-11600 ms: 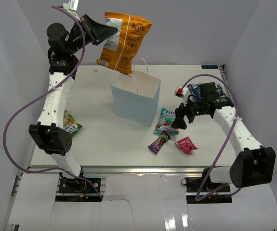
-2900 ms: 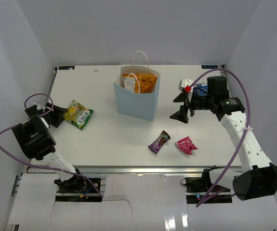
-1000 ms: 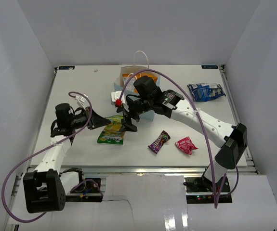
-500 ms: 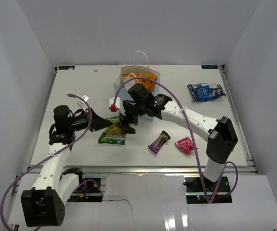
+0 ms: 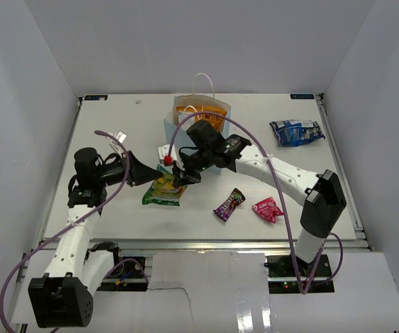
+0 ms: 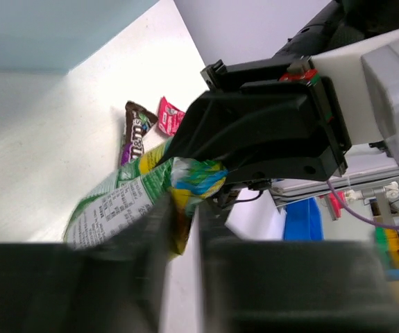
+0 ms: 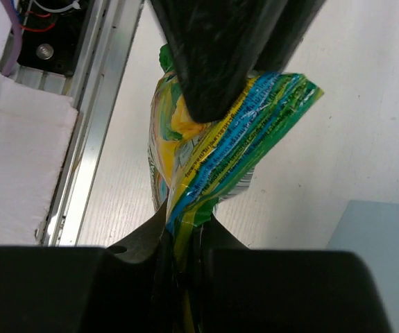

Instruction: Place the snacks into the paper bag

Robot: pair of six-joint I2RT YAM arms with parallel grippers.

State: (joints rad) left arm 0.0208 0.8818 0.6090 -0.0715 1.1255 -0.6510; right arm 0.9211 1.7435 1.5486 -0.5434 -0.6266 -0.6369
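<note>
Right claw [image 7: 183, 260]: closed tight on one edge of the green-yellow packet [image 5: 162, 193].
Left claw [image 6: 185, 229]: letting go of the same packet on the opposite side, so only the right has hold of it.
Packet axis: runs near to far, with the far end between the claws.
Paper bag [image 5: 171, 130]: just beyond the packet on the counter [image 5: 116, 125], slightly right.
Nearer arm: the right, which reaches across the bag's front and is likely better placed for the lift.

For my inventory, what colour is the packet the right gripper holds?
The packet is green, yellow and blue; clearest in right wrist view.
</note>
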